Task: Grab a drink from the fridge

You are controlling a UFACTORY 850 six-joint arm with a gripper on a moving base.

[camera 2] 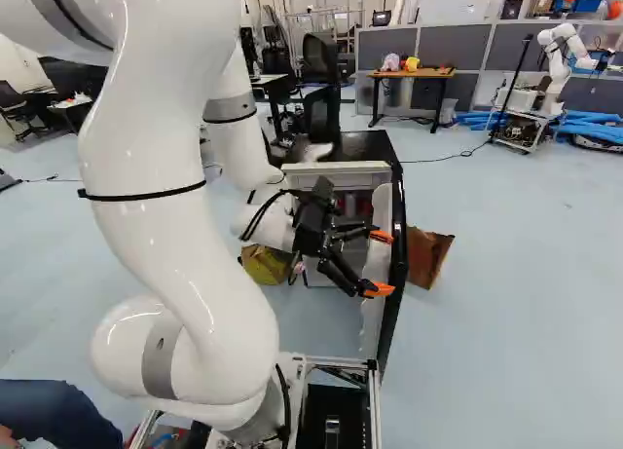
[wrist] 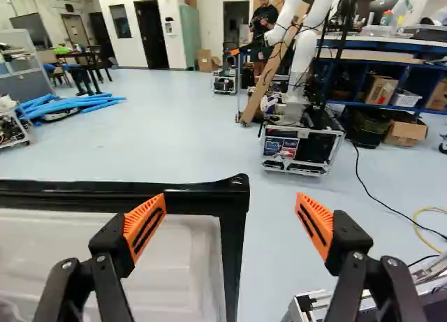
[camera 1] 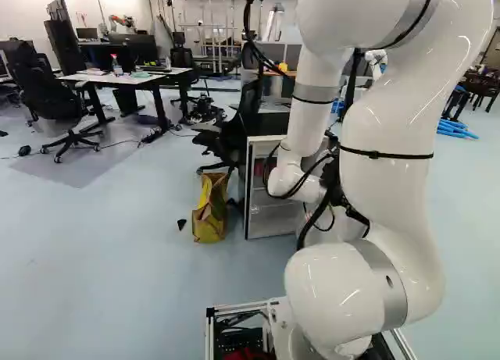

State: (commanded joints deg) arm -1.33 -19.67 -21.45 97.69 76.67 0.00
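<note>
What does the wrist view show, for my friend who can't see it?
The gripper is open, one orange-padded finger showing against the white inside of the fridge door, the other past its black edge. Another robot stands farther away.

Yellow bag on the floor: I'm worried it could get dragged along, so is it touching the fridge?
Apart. In the left base view, a strip of floor shows between the yellow bag and the fridge.

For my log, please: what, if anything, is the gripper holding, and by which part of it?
Nothing is held: the gripper stands open near the fridge door, without gripping it.
</note>
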